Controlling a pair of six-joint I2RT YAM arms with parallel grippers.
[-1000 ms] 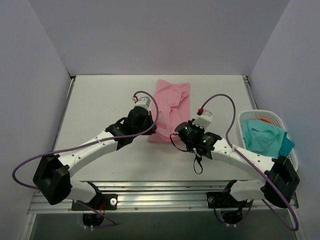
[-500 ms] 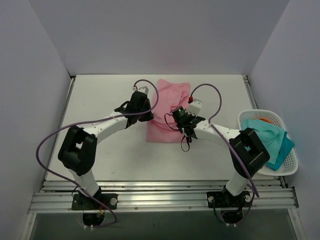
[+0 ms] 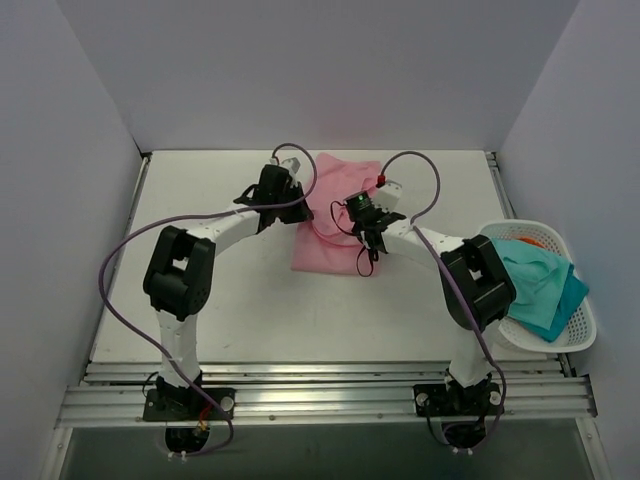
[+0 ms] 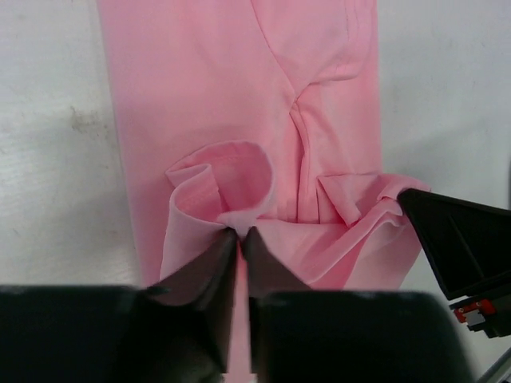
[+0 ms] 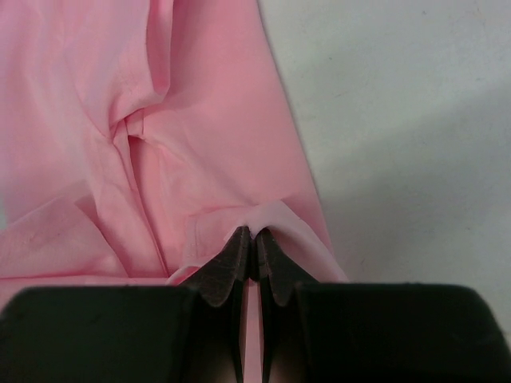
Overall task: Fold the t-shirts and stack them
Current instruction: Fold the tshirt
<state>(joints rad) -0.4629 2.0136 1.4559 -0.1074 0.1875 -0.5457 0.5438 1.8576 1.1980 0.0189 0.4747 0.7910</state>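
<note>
Pinching the pink t-shirt (image 3: 322, 246) at its near hem, left gripper (image 4: 240, 233) and right gripper (image 5: 253, 234) both clamp cloth, mid-fold at far centre of the table (image 3: 220, 310); a teal garment (image 3: 535, 278) waits unfolded in the right basket (image 3: 520, 226), no stack begun

Worktop (image 3: 330, 310): white, flat, matt, with a faint grey smudge (image 4: 80, 121) on its surface; a slotted aluminium rail frame (image 3: 320, 385) runs along its near edge. Basket (image 3: 520, 225): white plastic, lattice-walled, oval, standing at the right edge of the worktop, towards the near right corner. Walls (image 3: 320, 70): plain pale panels, closing in the left, far and right edges.
</note>
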